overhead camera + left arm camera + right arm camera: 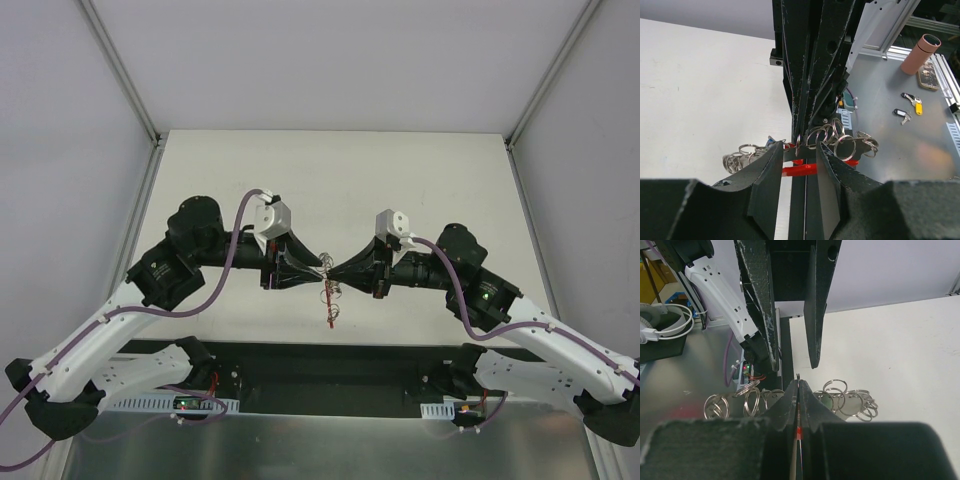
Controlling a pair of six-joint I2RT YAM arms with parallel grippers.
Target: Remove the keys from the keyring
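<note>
The keyring is a cluster of several thin silvery rings (847,145) joined to a red curved band (800,169). It hangs between both grippers above the table's near edge, with the red band (330,312) dangling below. My right gripper (798,385) is shut on the edge of one silvery ring (798,376), and more rings (840,397) hang on both sides of it. My left gripper (799,150) is open, its fingers (771,165) standing on either side of that held ring, tip to tip with the right gripper (336,272). No red-headed key shows.
The white table (400,180) lies beyond the grippers. In the left wrist view, two small keys, one black-headed (902,115) and one yellow-headed (915,104), lie on the metal bench near a pink cylinder (921,54). White headphones (665,322) sit at the left of the right wrist view.
</note>
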